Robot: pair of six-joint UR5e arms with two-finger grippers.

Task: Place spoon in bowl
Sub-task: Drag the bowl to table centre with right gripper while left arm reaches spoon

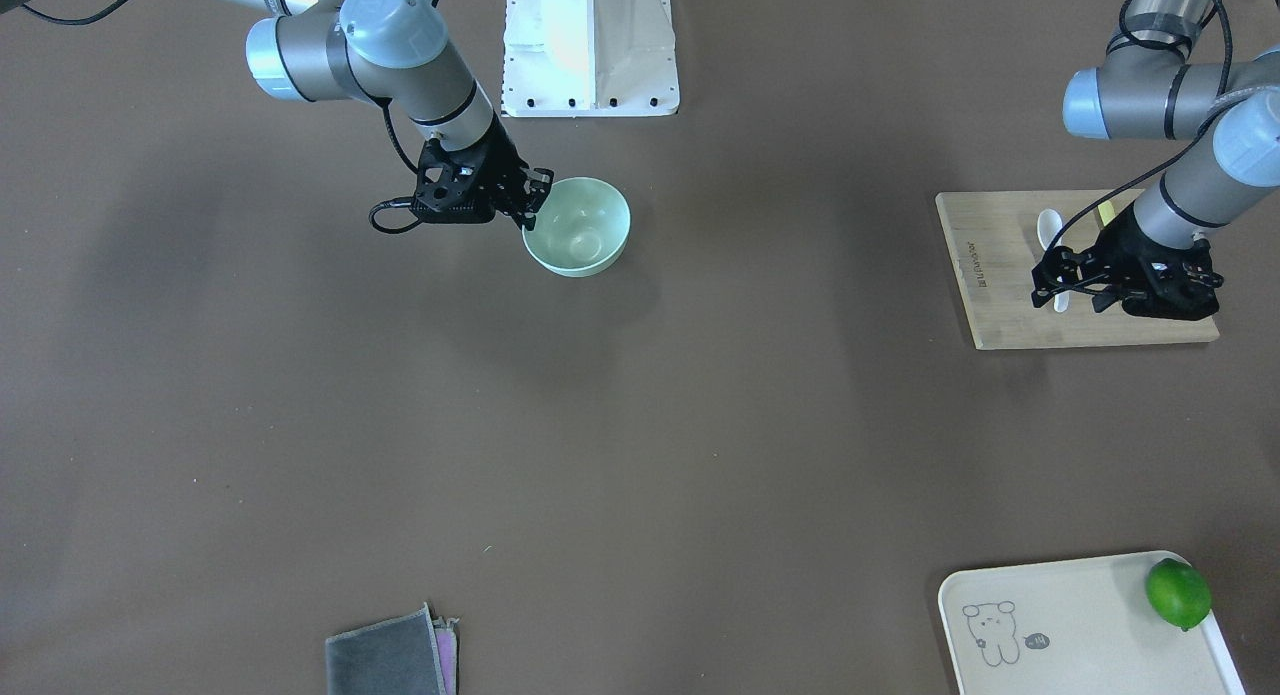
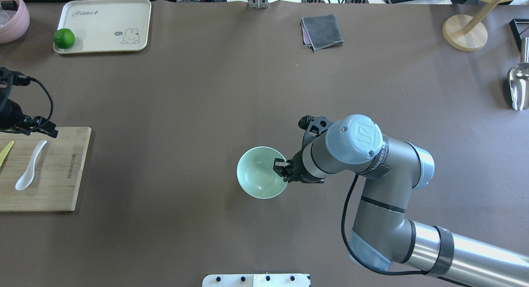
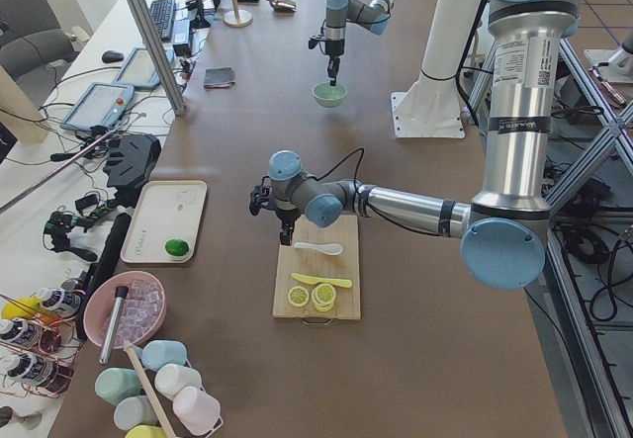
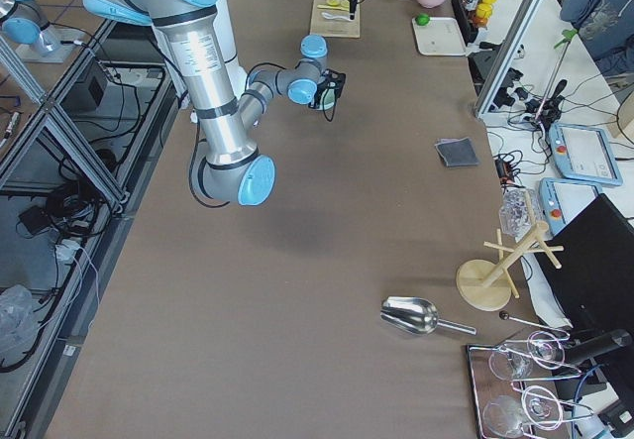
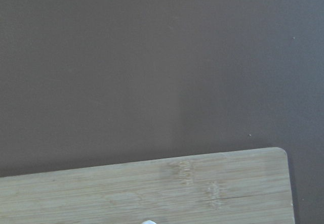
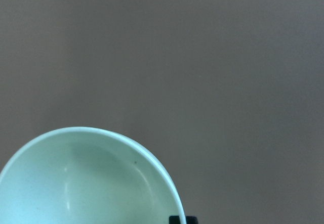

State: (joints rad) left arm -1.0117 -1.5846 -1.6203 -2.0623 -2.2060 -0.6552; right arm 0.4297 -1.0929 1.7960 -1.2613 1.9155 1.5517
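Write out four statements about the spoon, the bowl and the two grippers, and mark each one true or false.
1. The spoon lies on the wooden cutting board. True.
2. The bowl already holds the spoon. False: the bowl is empty.
3. A lime sits on the cream tray. True.
4. The right gripper is over the spoon. False: it is at the bowl's rim, and the left gripper is the one by the spoon.

Overhead view: the spoon (image 2: pixel 32 163) lies on the cutting board (image 2: pixel 62 175) at the mid-left edge; the bowl (image 2: pixel 256 177) sits at centre.
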